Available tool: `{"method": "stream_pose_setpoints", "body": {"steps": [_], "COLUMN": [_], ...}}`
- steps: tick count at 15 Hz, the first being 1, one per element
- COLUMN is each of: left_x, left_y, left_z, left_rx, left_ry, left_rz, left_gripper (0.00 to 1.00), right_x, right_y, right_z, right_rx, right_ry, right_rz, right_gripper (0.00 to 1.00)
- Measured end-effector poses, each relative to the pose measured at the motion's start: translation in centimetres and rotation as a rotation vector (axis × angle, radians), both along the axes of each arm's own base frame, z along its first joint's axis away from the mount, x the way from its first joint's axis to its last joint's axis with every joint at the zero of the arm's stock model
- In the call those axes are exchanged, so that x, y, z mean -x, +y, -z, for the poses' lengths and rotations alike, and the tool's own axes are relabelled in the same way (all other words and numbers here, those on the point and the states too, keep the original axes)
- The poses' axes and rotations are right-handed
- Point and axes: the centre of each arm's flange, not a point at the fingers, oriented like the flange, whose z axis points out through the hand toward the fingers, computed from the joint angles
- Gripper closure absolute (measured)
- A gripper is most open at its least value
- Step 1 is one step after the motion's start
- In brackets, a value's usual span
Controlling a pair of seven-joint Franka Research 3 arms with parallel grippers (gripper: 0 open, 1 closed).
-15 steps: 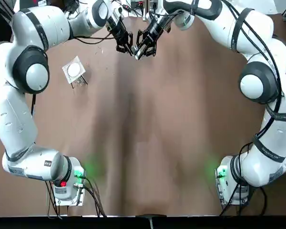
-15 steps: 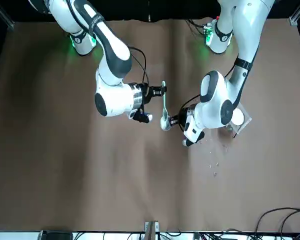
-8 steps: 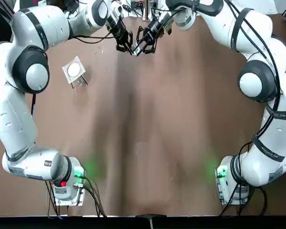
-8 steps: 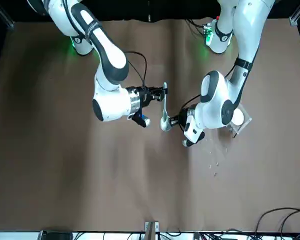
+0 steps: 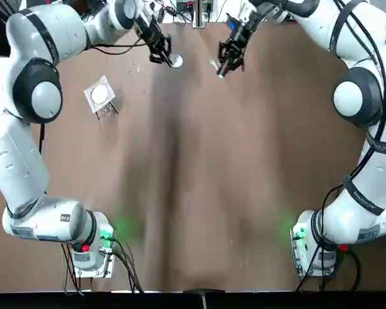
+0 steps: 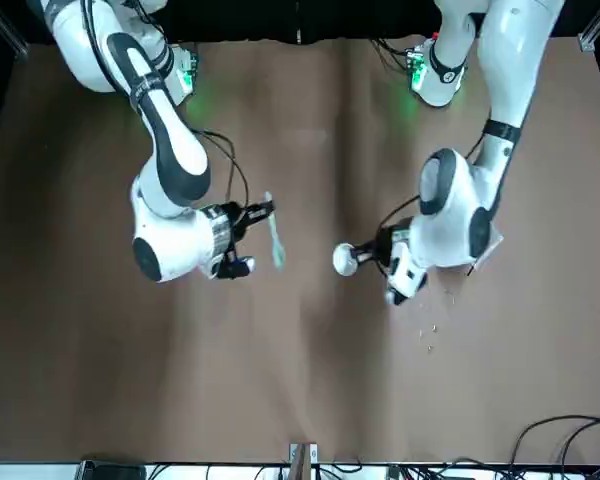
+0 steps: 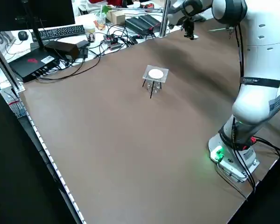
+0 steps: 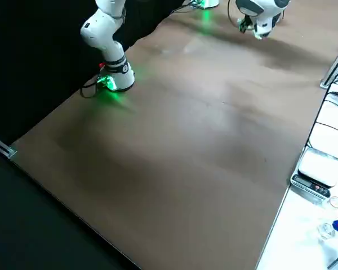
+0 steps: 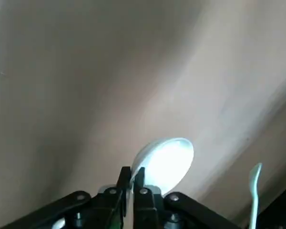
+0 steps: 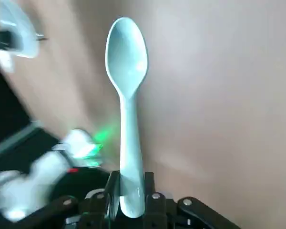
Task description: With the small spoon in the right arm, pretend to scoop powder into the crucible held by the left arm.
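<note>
The small pale-green spoon [image 10: 126, 95] looks like smooth, faintly glossy plastic. The white round crucible [image 9: 164, 160] is glossy, like glazed ceramic. The brown surface [image 5: 231, 161] is matt, slightly creased cloth.

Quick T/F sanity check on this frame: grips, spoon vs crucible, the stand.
1. The left gripper pinches the crucible by its rim. True.
2. The small spoon's bowl sits inside the crucible. False: in the front view the two are apart, with bare table showing between them.
3. The right gripper is shut on the spoon's handle, with the bowl end pointing away from the fingers. True.
4. The small stand with the white disc on top stands between the two grippers. False: it stands off to the robot's left side, apart from both grippers.
</note>
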Motion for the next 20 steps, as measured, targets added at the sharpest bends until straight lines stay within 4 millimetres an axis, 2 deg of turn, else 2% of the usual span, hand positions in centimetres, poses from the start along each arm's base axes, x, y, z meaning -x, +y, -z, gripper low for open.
{"method": "stream_pose_setpoints", "body": {"steps": [1,2,4,7,12,15,17,20], "left_x": [-0.6,-1.7,-2.4,-2.8,-1.4,0.2,1.5,3.1], "left_y": [1.7,5.6,9.4,15.0,27.0,33.2,36.0,38.9], "left_z": [0.0,0.2,0.4,-0.2,-1.5,-0.8,0.9,3.1], "left_rx": [0.0,-0.018,-0.037,-0.027,0.059,0.102,0.116,0.132], "left_ry": [0.007,0.024,0.035,0.051,0.084,0.083,0.07,0.057], "left_rz": [-0.013,-0.02,-0.019,0.013,0.134,0.201,0.252,0.313], "left_gripper": [0.93,0.93,0.93,0.93,0.93,0.93,0.93,0.93], "right_x": [-0.4,-1.0,-2.0,-3.6,-4.9,-5.9,-6.1,-6.4], "right_y": [-1.6,-4.8,-8.4,-14.8,-27.0,-33.6,-36.7,-38.9], "right_z": [0.5,1.4,2.2,3.9,10.4,12.6,13.2,14.6], "right_rx": [0.037,0.09,0.13,0.165,0.189,0.111,0.077,0.024], "right_ry": [-0.052,-0.11,-0.169,-0.244,-0.258,-0.318,-0.345,-0.39], "right_rz": [-0.066,-0.195,-0.307,-0.482,-0.829,-0.984,-1.059,-1.143], "right_gripper": [0.76,0.76,0.76,0.76,0.76,0.76,0.76,0.76]}}
